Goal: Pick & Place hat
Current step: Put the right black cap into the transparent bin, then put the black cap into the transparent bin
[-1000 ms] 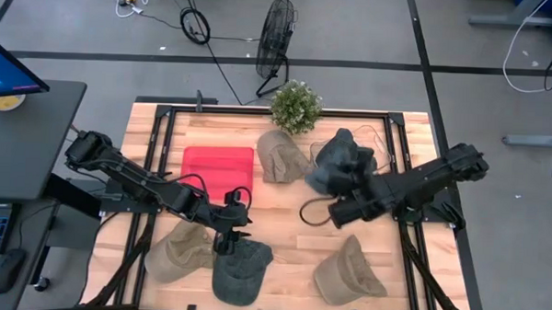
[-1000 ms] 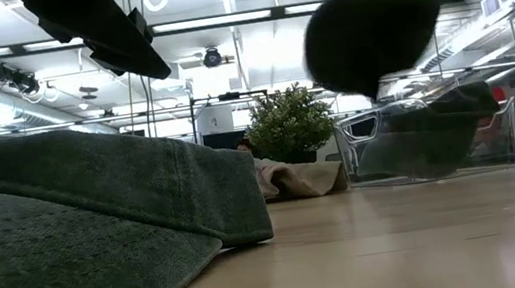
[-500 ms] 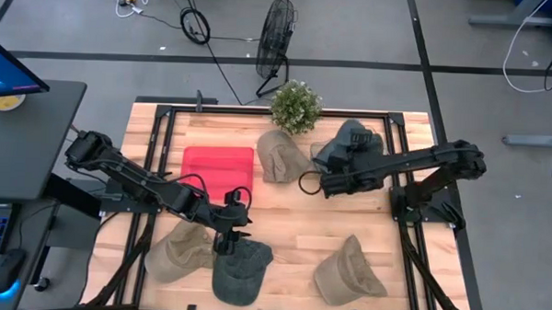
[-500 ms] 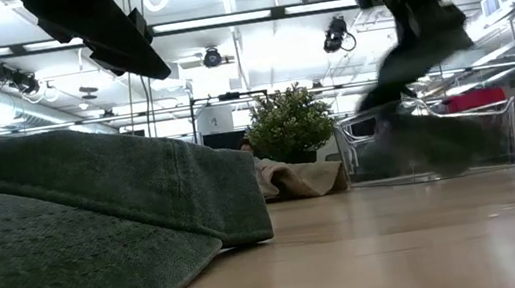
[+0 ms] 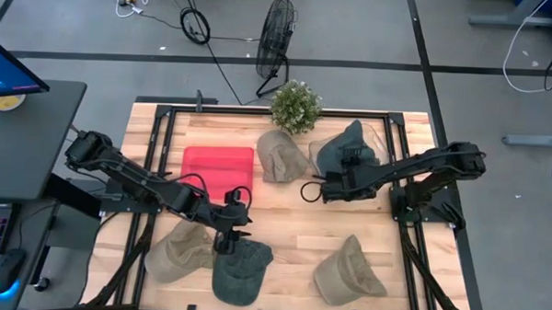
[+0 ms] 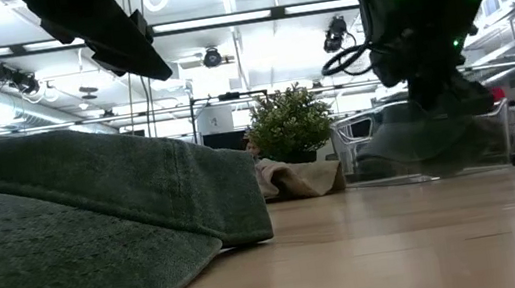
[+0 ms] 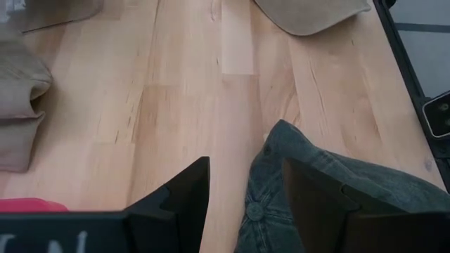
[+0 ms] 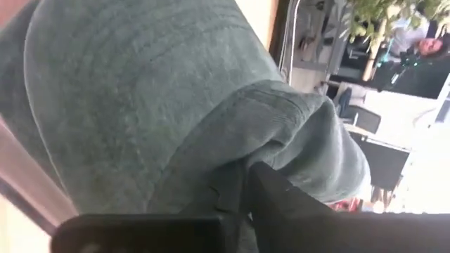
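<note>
My right gripper [image 5: 349, 174] is shut on a dark green cap [image 5: 345, 148], which is down in a clear container [image 6: 499, 135] at the table's far right. The cap also shows in the low view [image 6: 429, 140] and in the right wrist view [image 8: 140, 91]. My left gripper [image 5: 227, 238] is open and hangs just above a second dark green cap [image 5: 240, 269] near the table's front edge. Its fingers [image 7: 190, 190] stand beside and over that cap's crown [image 7: 309, 218] without touching it. My right gripper pinches a bunched fold of the cap's cloth [image 8: 281, 133] between its two shut fingers. The fingers come from the near side, slanting down. The cap hangs low inside the clear container, and its underside [image 6: 422, 166] appears to rest on the container's floor.
A tan cap [image 5: 278, 155] lies at the far middle, another [image 5: 176, 253] at the front left, and a third [image 5: 345, 272] at the front right. A red tray [image 5: 218, 170] lies left of centre. A potted plant [image 5: 296, 105] stands at the far edge.
My right gripper has lowered the dark green cap into the clear container. The cap hung high and clear a second ago and now sits low inside the container.
</note>
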Robot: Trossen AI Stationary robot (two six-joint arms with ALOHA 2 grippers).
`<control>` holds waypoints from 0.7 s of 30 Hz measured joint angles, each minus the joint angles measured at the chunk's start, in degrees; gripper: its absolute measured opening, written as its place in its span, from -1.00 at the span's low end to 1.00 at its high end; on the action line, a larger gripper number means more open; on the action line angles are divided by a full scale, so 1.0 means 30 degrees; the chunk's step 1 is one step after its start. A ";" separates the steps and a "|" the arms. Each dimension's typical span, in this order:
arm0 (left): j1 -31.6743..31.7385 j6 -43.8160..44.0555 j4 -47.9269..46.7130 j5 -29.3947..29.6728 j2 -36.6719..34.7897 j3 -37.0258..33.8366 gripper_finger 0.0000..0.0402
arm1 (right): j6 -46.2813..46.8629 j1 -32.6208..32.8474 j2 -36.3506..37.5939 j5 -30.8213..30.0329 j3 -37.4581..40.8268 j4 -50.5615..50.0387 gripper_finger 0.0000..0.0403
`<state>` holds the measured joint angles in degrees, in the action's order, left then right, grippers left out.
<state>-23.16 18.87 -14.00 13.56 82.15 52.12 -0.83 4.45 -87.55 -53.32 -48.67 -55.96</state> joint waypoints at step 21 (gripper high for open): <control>-0.0083 -0.0010 -0.0010 -0.1974 0.0000 0.0000 -0.09 | 0.6279 0.2552 0.0000 0.3989 -0.6752 -0.3788 -0.13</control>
<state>-23.41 18.84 -14.03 7.64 82.15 52.12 18.00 12.10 -87.55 -41.35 -68.92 -67.32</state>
